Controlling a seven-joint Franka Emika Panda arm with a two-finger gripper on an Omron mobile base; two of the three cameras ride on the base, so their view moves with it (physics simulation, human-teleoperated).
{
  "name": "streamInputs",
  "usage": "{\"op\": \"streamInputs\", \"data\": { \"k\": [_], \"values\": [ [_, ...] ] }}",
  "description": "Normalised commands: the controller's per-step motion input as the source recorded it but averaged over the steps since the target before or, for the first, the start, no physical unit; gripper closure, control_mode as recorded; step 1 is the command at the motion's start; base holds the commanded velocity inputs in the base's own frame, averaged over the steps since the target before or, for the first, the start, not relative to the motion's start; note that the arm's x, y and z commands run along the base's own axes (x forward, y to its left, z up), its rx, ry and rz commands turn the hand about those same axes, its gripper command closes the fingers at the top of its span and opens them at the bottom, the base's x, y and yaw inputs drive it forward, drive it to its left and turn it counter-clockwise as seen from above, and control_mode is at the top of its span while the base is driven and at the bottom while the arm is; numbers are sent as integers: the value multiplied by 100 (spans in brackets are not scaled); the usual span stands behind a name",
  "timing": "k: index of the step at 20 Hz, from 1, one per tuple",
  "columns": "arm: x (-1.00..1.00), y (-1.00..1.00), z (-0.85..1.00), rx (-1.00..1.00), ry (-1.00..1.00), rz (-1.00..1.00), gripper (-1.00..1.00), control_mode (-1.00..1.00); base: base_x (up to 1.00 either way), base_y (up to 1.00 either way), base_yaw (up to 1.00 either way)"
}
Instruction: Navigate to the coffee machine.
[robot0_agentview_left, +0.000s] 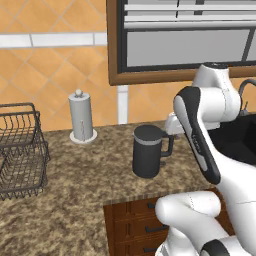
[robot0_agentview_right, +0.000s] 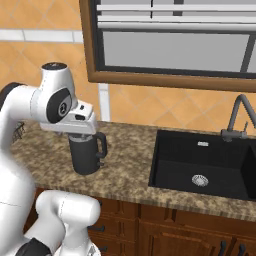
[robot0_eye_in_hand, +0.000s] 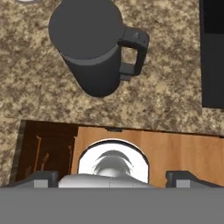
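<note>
Speckled granite counter (robot0_agentview_left: 75, 180) with dark cylindrical jug (robot0_agentview_left: 147, 151), handle rightward.

Bench (robot0_agentview_left: 75, 200): speckled brown-tan granite pattern. Jug (robot0_agentview_left: 148, 151) on bench: dark charcoal body and handle, thin lighter grey band below lid. Paper-towel holder (robot0_agentview_left: 81, 117) left of jug: pale grey-white. Wire rack (robot0_agentview_left: 20, 150) further left of jug: black mesh. Wall tiles (robot0_agentview_left: 40, 75) behind jug: orange-tan, diamond layout, one white horizontal stripe. Window frame (robot0_agentview_right: 150, 77) above jug: dark brown wood; blinds light grey. Sink (robot0_agentview_right: 200, 165) right of jug: matte black, silver drain. Faucet (robot0_agentview_right: 240, 117): dark grey. Drawers (robot0_agentview_left: 140, 225) below jug: reddish-brown wood, black handles.
</note>
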Motion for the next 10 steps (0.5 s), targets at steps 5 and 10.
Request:
{"op": "streamInputs", "data": {
  "k": [5,10],
  "values": [
    [-69,0,0,-1,0,0,-100,-100,0,0,0],
    [-36,0,0,0,-1,0,-100,-100,0,0,0]
  ]
}}
